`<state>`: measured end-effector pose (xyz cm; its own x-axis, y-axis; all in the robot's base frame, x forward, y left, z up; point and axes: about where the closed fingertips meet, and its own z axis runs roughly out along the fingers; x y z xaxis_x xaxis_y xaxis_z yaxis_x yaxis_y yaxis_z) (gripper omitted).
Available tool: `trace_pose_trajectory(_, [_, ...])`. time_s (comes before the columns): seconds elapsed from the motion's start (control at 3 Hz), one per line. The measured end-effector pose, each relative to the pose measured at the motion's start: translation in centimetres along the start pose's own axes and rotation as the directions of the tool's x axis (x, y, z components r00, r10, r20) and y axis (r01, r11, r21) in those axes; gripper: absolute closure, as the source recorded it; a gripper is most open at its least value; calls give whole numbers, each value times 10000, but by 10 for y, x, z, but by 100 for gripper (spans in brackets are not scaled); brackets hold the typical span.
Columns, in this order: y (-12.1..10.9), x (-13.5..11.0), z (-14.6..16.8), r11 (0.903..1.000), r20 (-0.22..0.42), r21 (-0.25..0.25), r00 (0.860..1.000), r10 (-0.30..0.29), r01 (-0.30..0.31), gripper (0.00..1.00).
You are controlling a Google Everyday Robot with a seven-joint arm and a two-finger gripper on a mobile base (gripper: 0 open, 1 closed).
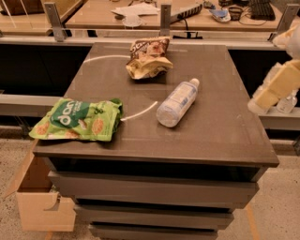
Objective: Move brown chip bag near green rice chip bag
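Observation:
The brown chip bag [146, 58] lies crumpled at the far middle of the dark table top, with its brown front and tan edges showing. The green rice chip bag [77, 120] lies flat at the near left corner, partly over the table's left edge. My gripper [275, 87] is a pale cream shape at the right edge of the view, beside the table's right side. It is well clear of both bags and holds nothing that I can see.
A clear plastic water bottle [177, 102] lies on its side in the middle of the table [220, 136], to the right of both bags. An open cardboard box [40, 199] stands on the floor at the lower left. A desk with clutter [140, 10] runs behind a rail at the back.

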<state>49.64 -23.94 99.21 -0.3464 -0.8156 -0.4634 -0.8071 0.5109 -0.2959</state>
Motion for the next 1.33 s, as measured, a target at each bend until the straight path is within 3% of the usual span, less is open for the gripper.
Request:
trace_pose_trajectory(0.33, [-54,-12,7,9851,1652,862,9772,1333,-1489,0])
trace_pose_trajectory(0.67, [-96,-30,28,9597,3103,933,9237,2249,-2650,0])
trace_pose_trajectory(1.0, [-121,-54,83,9299,4073,239,8531,3262,-3670,0])
trace_pose_trajectory(1.33, [-133,-73,115,9159,4241,-33,8290,3647,-4013,0])
